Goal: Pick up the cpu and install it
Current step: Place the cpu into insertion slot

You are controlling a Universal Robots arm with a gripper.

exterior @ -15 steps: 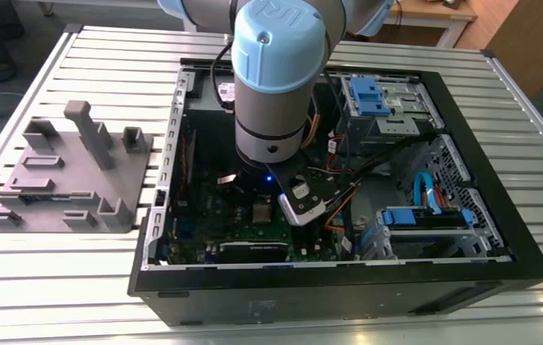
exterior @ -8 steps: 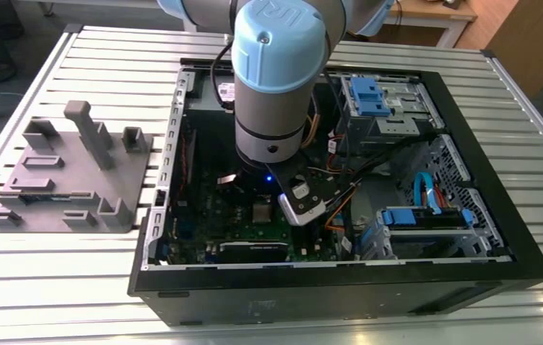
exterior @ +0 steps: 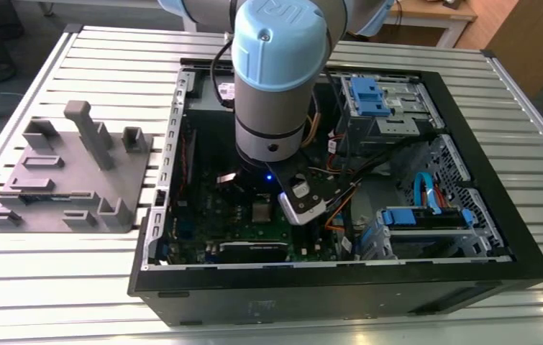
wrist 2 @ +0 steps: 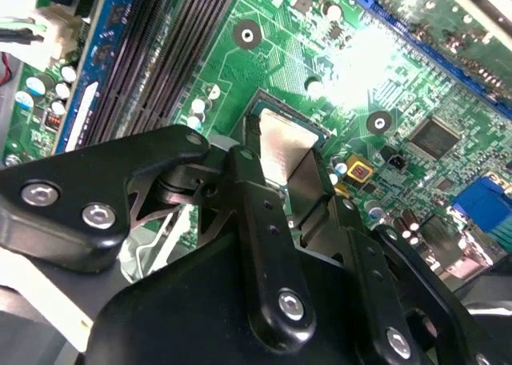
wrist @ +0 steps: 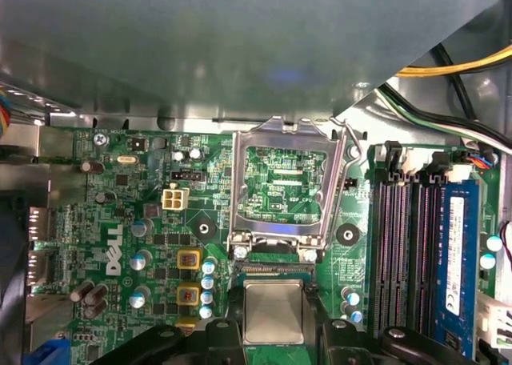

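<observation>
**Current state: cpu at socket**

1. The arm [exterior: 271, 86] reaches straight down into the open case [exterior: 501, 237], which lies on its side on the slatted table [exterior: 108, 57]. This orientation puts the motherboard [wrist: 128, 221] face up, so the arm can approach vertically.
2. The gripper [wrist 2: 284, 173] is narrowed onto the cpu [wrist 2: 284, 141]. Its two black fingers [wrist 2: 260, 221] bear on opposite edges of the chip. The edge grip leaves the silvery top and the underside free, so nothing obstructs the contact face.
3. In the first wrist view, the cpu [wrist: 274, 309] sits between the fingers directly over the socket [wrist: 272, 270], whose dark rim shows just beyond the chip. The chip edges run parallel to the socket edges, consistent with alignment for seating.
4. Whether the cpu is fully seated or held just above the socket cannot be told from these views.
5. The metal load frame [wrist: 280, 131] is swung open and lies flat beside the socket. It is apart from the chip, which keeps the socket accessible.
6. The memory slots [wrist: 400, 245] run alongside, away from the fingers.
7. The grey fixture [exterior: 60, 180] stands on the table outside the case, well apart from the gripper.
</observation>
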